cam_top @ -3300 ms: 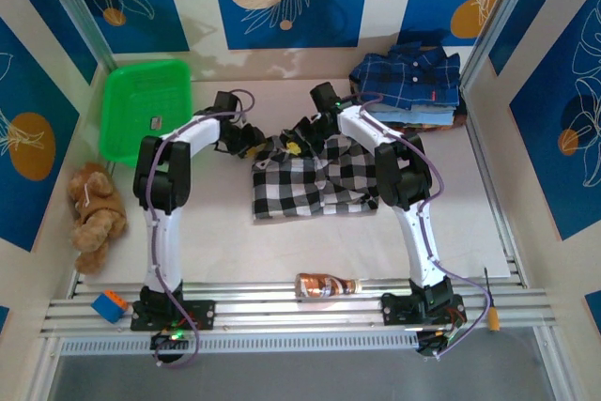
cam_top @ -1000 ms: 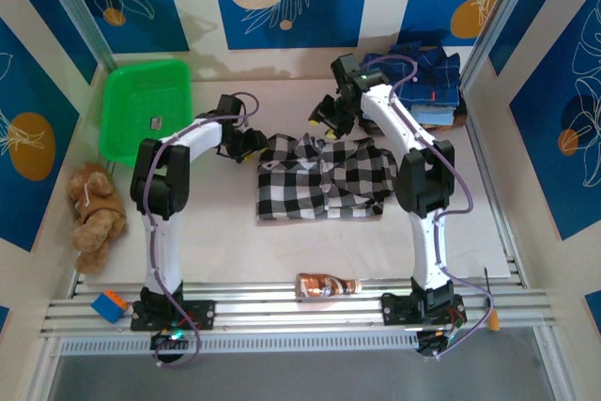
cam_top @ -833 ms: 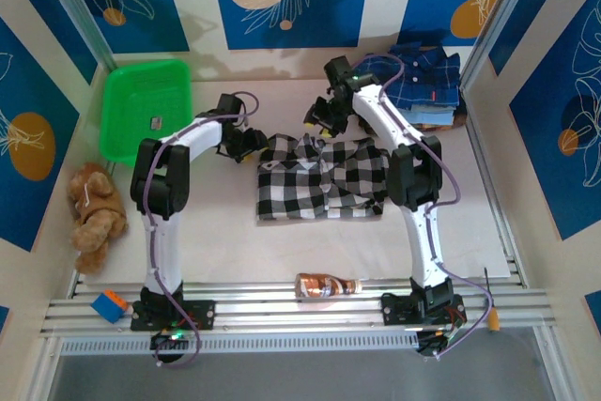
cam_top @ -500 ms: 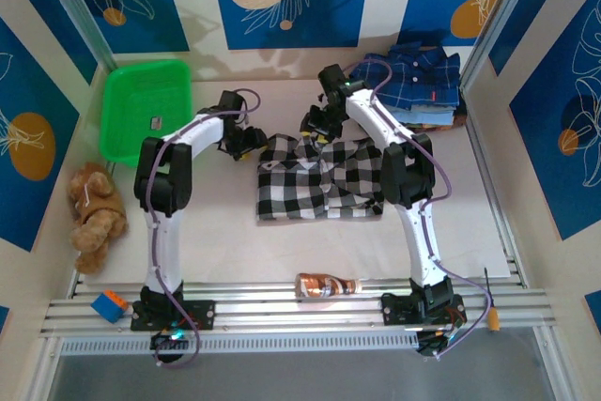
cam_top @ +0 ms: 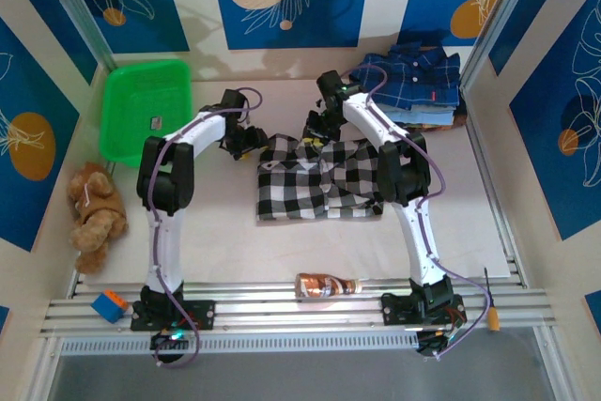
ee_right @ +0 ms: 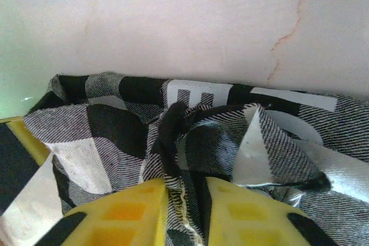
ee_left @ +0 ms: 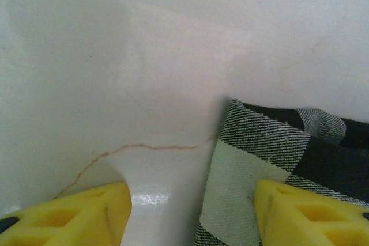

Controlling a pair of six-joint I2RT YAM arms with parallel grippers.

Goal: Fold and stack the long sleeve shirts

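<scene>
1. Checked shirt (cam_top: 319,176): black and white, lay loosely spread at the middle of the worktop (cam_top: 282,251), between the two arms. The far edge was bunched and rumpled; the near edge was flatter.
2. Stack (cam_top: 434,112): folded shirts at the far right corner, just beyond the checked shirt. A navy shirt (cam_top: 408,77) lay on top, with paler blue layers showing beneath it on the right.
3. Left jaws: low over the worktop at the checked shirt's far left corner. They stood wide and gripped nothing. One yellow finger (ee_left: 75,214) was over bare worktop, the other over the cloth corner (ee_left: 259,159).
4. Right jaws: at the middle of the checked shirt's far edge. They were narrow, the yellow fingers (ee_right: 132,214) pinched on a raised fold of the checked cloth (ee_right: 179,136).
5. Basket (cam_top: 120,129): green, at the far left, holding one small item too small to identify.
6. Toy (cam_top: 94,208): brown plush, at the left edge, near the basket.
7. Bottle (cam_top: 327,285): brown, on its side at the near edge, between the arm bases.
8. Block (cam_top: 108,304): blue and orange, at the near left corner.
9. Tool (cam_top: 490,312): orange handle, thin dark shaft, at the near right corner.
</scene>
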